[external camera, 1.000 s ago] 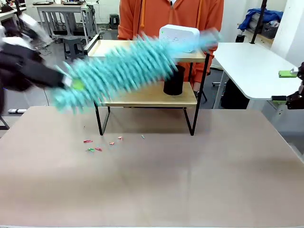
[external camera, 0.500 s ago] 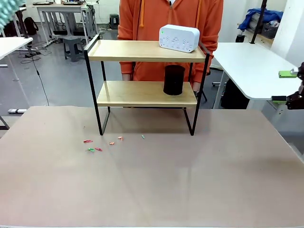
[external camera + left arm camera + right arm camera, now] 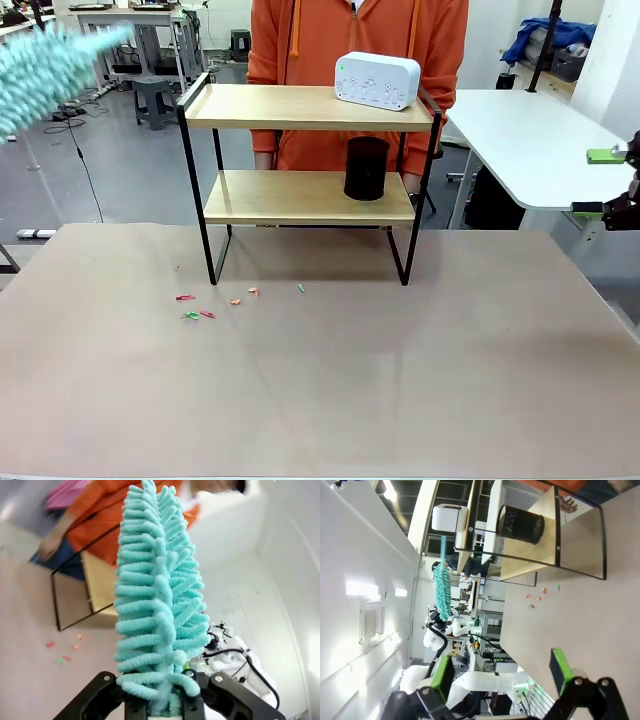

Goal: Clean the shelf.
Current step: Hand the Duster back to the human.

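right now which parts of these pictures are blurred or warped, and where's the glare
Front view: the teal duster at the upper left is smeared by motion, while the shelf and the scraps on the table are sharp. Left wrist view: the duster is crisp, the person behind it is soft. Right wrist view: rolled sideways, with wide-angle bending and bright glare on the white wall.

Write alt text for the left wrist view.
The left tool is shut on a fluffy turquoise duster that rises up the frame's middle. Behind it, tilted, stand the shelf and a person's orange sleeve, with small coloured scraps on the table.
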Controlling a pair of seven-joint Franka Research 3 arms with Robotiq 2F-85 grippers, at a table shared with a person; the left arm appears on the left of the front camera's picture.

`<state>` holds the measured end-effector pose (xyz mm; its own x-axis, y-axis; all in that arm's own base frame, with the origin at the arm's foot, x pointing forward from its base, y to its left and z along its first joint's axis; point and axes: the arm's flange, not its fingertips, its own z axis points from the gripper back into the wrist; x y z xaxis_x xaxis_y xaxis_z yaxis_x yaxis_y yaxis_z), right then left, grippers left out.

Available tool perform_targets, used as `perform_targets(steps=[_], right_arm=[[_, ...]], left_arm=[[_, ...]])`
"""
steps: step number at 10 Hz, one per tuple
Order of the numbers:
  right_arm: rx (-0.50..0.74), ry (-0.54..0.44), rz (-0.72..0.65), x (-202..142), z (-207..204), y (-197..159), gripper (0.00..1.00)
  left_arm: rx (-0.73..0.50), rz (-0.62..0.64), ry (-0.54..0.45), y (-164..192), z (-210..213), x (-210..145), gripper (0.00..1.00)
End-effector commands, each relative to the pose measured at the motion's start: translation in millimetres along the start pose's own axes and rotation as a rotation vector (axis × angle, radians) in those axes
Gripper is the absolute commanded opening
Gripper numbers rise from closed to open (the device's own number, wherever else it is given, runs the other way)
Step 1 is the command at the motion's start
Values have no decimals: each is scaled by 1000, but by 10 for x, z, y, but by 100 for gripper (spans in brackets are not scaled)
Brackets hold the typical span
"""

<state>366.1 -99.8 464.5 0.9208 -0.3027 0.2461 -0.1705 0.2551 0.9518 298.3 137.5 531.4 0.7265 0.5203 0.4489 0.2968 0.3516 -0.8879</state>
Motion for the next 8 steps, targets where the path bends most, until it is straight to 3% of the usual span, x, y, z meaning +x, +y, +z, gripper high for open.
perform_targets(steps=[1, 3, 5, 6, 7, 8], right_arm=[[-4, 13, 2, 2, 11, 21, 100], [-4, 13, 2, 2, 11, 21, 100], [-4, 13, 2, 2, 11, 21, 100], [-4, 13, 2, 2, 11, 21, 100], [-4, 13, 2, 2, 11, 21, 100], [-4, 13, 2, 2, 11, 21, 100]], left_arm=[[77, 113, 47, 64, -197, -739, 17], [186, 241, 135, 209, -331, -747, 17], [262, 307, 160, 286, -400, -735, 17], [244, 320, 182, 269, -427, -711, 17], [226, 270, 160, 286, -369, -153, 17], [226, 270, 160, 286, -369, -153, 17]])
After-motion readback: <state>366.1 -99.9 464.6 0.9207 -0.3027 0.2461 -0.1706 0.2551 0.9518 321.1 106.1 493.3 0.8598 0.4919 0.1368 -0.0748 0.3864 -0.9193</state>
